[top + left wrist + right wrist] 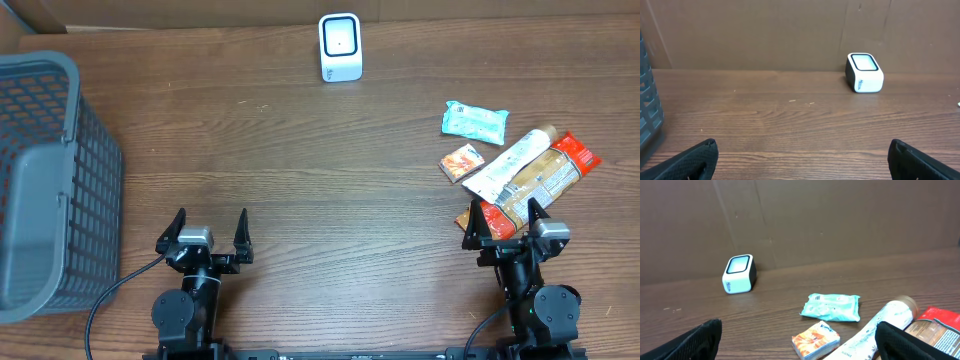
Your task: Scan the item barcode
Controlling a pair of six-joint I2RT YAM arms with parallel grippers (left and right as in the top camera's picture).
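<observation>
The white barcode scanner (340, 47) stands at the table's far edge, also seen in the left wrist view (865, 73) and the right wrist view (739, 274). The items lie at the right: a teal packet (474, 121) (831, 306), an orange tissue pack (461, 162) (816, 340), a white tube (510, 163) (890, 314) and a red package (565, 165) (940, 330). My right gripper (501, 210) (799, 330) is open, just in front of the tube and the red package, holding nothing. My left gripper (211, 222) (802, 150) is open over bare wood.
A grey mesh basket (40, 180) (647, 115) fills the left edge of the table. A brown cardboard wall (765, 30) closes off the back behind the scanner.
</observation>
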